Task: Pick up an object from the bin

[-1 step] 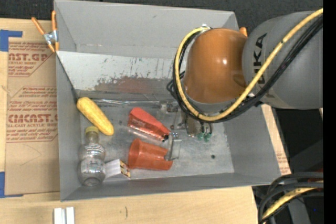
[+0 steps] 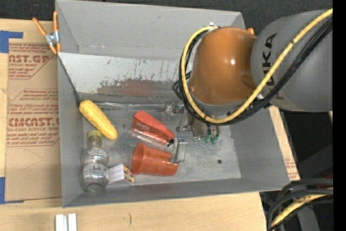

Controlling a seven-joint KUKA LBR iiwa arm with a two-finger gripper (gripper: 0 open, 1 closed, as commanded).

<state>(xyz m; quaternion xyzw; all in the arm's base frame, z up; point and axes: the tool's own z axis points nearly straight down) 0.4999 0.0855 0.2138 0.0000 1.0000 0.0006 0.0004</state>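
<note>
A: Entry 1?
B: Red wedge-shaped piece (image 2: pixel 153 127), stapler-like, paler along its lower edge. It lies flat near the middle of the bin (image 2: pixel 135 30) floor, slanting down toward the right.
A: Entry 2?
B: Orange-red plastic cup (image 2: pixel 154 162), tipped on its side, long axis running left to right, just below entry 1.
A: Position against the pincer (image 2: pixel 179 150)?
B: The right ends of both pieces lie just beside it; contact cannot be told.

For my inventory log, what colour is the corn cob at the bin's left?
Yellow; the corn cob shows best in the camera view.
</note>
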